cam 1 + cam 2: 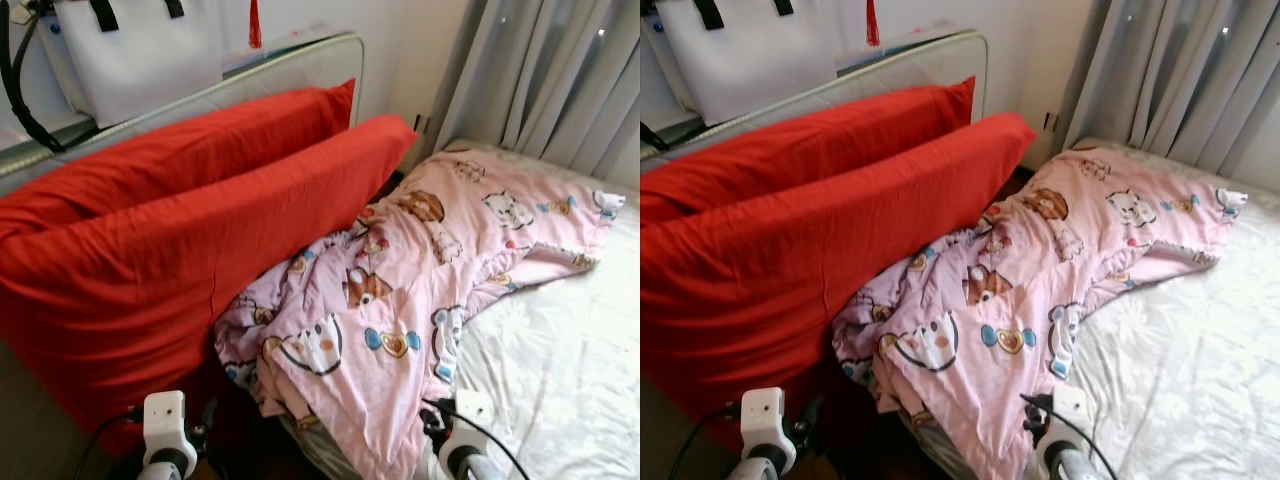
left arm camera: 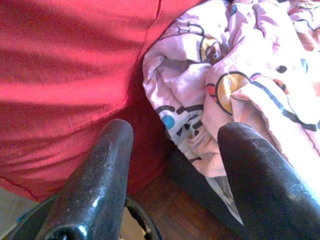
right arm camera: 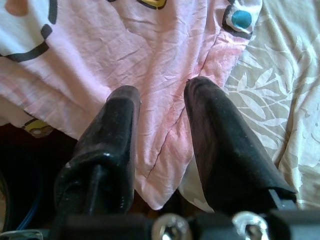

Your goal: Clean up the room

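Observation:
A pink cartoon-print blanket (image 1: 400,290) lies crumpled across the white bed sheet (image 1: 570,380), bunched up against two red pillows (image 1: 190,230) that lean on the headboard. My left gripper (image 2: 176,129) is open, low at the bed's edge, where the lower red pillow (image 2: 65,75) meets the blanket's bunched corner (image 2: 200,90). My right gripper (image 3: 162,89) is open just above the blanket's hanging edge (image 3: 150,45), with nothing between its fingers. Both wrists (image 1: 165,440) (image 1: 460,445) show at the bottom of the eye views.
A white bag (image 1: 140,50) with black straps sits on top of the grey padded headboard (image 1: 310,55). Grey curtains (image 1: 560,70) hang at the far right. Wooden floor (image 2: 175,220) shows below the bed's edge.

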### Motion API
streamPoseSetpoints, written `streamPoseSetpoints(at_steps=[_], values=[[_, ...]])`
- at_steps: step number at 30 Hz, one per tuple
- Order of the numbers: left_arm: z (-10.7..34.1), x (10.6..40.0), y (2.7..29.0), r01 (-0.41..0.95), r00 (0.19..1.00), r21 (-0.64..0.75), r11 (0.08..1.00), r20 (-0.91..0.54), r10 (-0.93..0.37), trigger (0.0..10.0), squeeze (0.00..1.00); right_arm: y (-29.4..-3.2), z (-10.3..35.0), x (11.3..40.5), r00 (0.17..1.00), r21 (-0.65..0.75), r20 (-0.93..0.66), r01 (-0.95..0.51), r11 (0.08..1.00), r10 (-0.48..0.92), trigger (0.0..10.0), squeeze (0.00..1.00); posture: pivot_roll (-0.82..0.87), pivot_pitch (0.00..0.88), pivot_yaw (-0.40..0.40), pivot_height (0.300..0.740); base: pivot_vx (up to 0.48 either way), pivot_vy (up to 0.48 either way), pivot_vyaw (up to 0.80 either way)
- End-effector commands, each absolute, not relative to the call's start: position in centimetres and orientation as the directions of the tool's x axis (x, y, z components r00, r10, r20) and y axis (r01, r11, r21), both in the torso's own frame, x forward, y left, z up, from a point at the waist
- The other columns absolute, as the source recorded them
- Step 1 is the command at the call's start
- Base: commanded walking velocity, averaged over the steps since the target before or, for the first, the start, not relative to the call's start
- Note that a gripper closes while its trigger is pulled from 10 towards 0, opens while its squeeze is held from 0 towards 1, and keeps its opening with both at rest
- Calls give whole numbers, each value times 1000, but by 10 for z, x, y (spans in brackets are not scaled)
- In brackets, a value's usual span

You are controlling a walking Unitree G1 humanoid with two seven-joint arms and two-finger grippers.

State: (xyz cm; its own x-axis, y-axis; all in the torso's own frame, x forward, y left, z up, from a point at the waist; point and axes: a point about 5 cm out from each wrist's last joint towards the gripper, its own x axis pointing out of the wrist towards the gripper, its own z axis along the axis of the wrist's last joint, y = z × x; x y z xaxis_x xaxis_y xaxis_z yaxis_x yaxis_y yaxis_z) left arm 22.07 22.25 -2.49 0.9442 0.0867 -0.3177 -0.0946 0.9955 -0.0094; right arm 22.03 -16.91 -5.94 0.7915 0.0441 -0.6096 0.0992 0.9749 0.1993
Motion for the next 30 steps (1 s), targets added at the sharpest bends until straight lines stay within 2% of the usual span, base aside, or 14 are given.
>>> streamPoseSetpoints(at_steps=[1, 7, 9, 13, 19, 24, 30], values=[[-23, 221, 220, -84, 951, -19, 996, -300, 74, 10000, 0, -167, -56, 224, 804, 199, -593, 102, 975, 36, 10000, 0, 122, 96, -34, 690, 0, 0, 0], [-14, 230, 220, -79, 964, -18, 997, -258, 71, 10000, 0, -165, -51, 233, 827, 214, -562, 121, 969, 21, 10000, 0, 125, 99, -36, 685, 0, 0, 0], [-5, 243, 217, -81, 973, -25, 996, -218, 73, 10000, 0, -164, -36, 253, 862, 201, -506, 99, 974, 17, 10000, 0, 126, 77, -42, 685, 0, 0, 0], [-3, 245, 212, -76, 975, -31, 997, -212, 68, 10000, 0, -166, -28, 261, 880, 202, -475, 97, 975, 11, 10000, 0, 121, 69, -44, 665, 0, 0, 0], [2, 246, 208, -54, 980, -23, 998, -191, 48, 10000, 0, -164, -27, 263, 889, 212, -459, 102, 972, 6, 10000, 0, 149, 97, -31, 660, 0, 0, 0], [11, 245, 221, -78, 985, -8, 997, -158, 75, 10000, 0, -156, -28, 263, 882, 238, -471, 125, 963, 2, 10000, 0, 174, 151, -25, 660, 0, 0, 0], [15, 244, 224, -90, 984, -4, 996, -154, 88, 10000, 0, -151, -28, 265, 872, 227, -489, 101, 969, 24, 10000, 0, 176, 161, -26, 660, 0, 0, 0]])
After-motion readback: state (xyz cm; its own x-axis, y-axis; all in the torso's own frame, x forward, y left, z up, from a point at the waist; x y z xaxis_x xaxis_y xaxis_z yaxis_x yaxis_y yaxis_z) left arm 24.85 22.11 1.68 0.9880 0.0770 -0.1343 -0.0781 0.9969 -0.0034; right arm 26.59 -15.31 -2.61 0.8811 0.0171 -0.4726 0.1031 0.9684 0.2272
